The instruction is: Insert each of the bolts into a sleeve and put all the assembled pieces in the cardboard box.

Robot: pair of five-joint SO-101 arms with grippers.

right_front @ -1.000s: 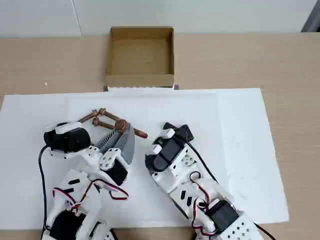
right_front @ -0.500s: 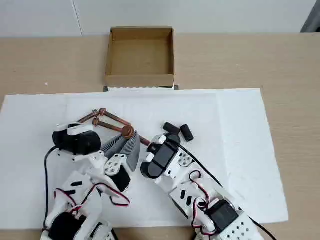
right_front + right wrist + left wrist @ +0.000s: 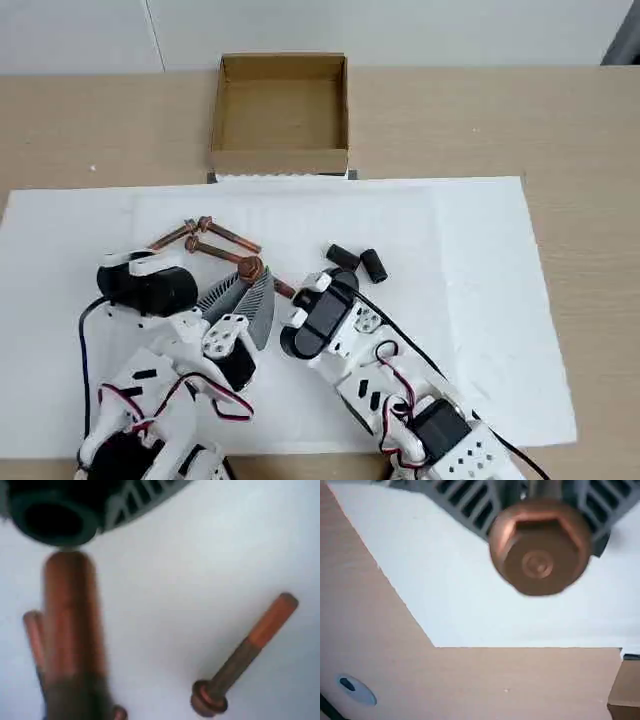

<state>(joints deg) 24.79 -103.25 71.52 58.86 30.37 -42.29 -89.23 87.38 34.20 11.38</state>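
**High view.** The shallow brown cardboard box [image 3: 216, 110] stands at the middle of the surface's far edge. On the white paper sheet [image 3: 480, 300], three loose copper-coloured bolts [image 3: 215, 236] lie close together left of centre. Two spare short black cylindrical sleeves [image 3: 358, 260] lie near the middle. The left gripper [image 3: 250, 276] pinches a fourth copper-coloured hex-head bolt [image 3: 251, 267] just under its head. The shaft points towards the right arm [image 3: 325, 320], close alongside.

**Left wrist view.** The held bolt's head sits clamped between the grey slatted fingers [image 3: 460, 500], and the grip looks square.

**Right wrist view.** The right gripper [image 3: 65, 515] is pressed onto a black tubular sleeve [image 3: 52, 517], whose open bore faces the held bolt's plain tip. The tip sits just beside the mouth; whether they touch cannot be told. The shaft appears slightly off the bore's centre.

**Recommendation.** This is the insertion step. Centre the tip on the bore and bring the two axes into line before any push. Then feed straight and slowly, with both grips held firm. A tilted entry would likely jam at the rim or lever the sleeve out of its grip.
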